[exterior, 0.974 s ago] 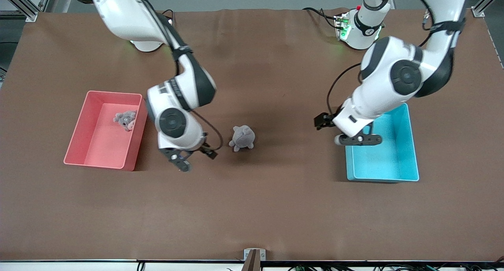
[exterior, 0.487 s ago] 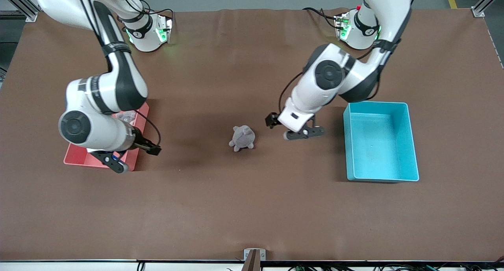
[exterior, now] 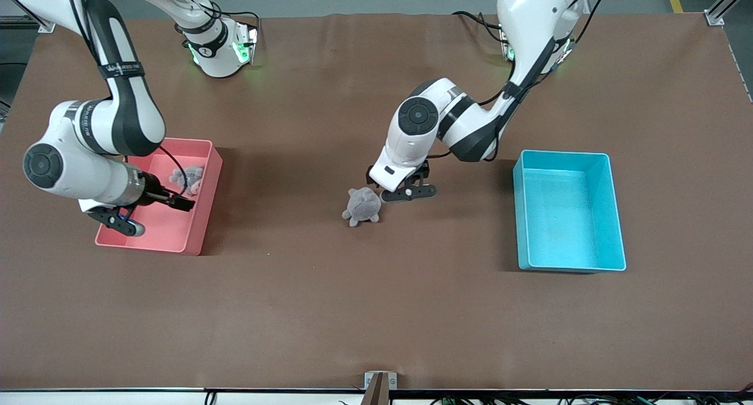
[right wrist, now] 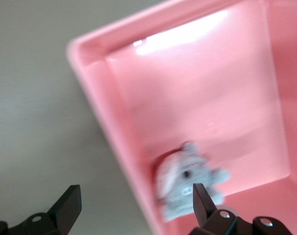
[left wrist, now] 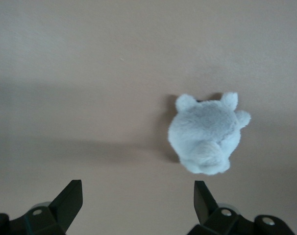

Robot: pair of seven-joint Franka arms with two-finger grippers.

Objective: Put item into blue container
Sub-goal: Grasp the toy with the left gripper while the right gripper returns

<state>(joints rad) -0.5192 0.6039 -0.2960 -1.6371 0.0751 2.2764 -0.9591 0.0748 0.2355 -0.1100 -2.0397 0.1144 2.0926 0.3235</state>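
The item, a small grey plush toy (exterior: 362,206), lies on the brown table about midway between the two bins. My left gripper (exterior: 393,184) hangs open over the table just beside it, on the blue container's side. In the left wrist view the plush toy (left wrist: 207,137) lies ahead of one finger (left wrist: 203,198), outside the gap of the left gripper (left wrist: 137,205). The blue container (exterior: 559,216) stands empty toward the left arm's end. My right gripper (exterior: 150,212) is open over the pink bin (exterior: 159,231).
A second grey plush (exterior: 187,177) lies in the pink bin, toward the robots' bases. In the right wrist view the right gripper (right wrist: 137,205) straddles the pink bin's wall (right wrist: 124,147), with that plush (right wrist: 187,188) by one finger. Both arm bases stand along the table's back edge.
The left arm swung from over the blue container to the plush in the middle. The right arm moved away from the plush to over the pink bin. Both grippers stayed open.
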